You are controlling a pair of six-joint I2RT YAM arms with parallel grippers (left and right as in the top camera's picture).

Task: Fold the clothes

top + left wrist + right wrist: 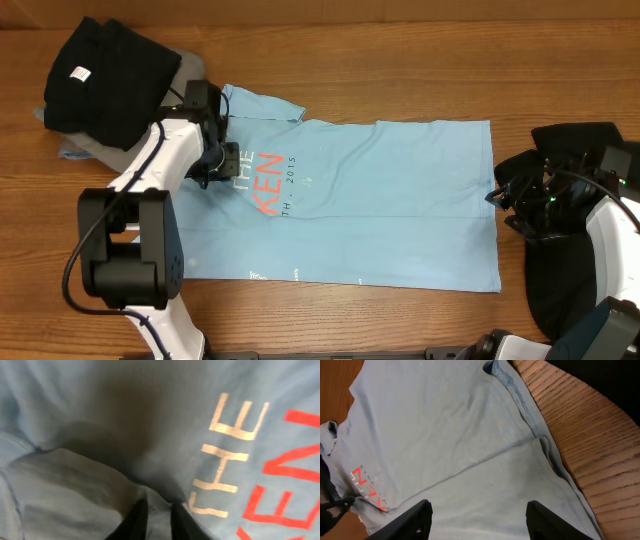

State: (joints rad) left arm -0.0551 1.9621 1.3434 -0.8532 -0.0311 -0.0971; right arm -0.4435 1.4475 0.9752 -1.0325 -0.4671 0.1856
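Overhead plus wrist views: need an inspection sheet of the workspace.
Surface: wooden table, bare wood around the clothes.
Job's things: light blue T-shirt spread flat, red and white lettering towards the left arm; black garment piled at the far left corner on a grey garment; second black garment under the right arm.
Clutter: nothing seen.
Grippers: left gripper down on the shirt beside the lettering, fingers close together, apparently pinching a fold; right gripper open, above the shirt's hem end.
Cables: black cable looped beside the left arm's base, off the shirt.
Surroundings: nothing seen beyond the table.
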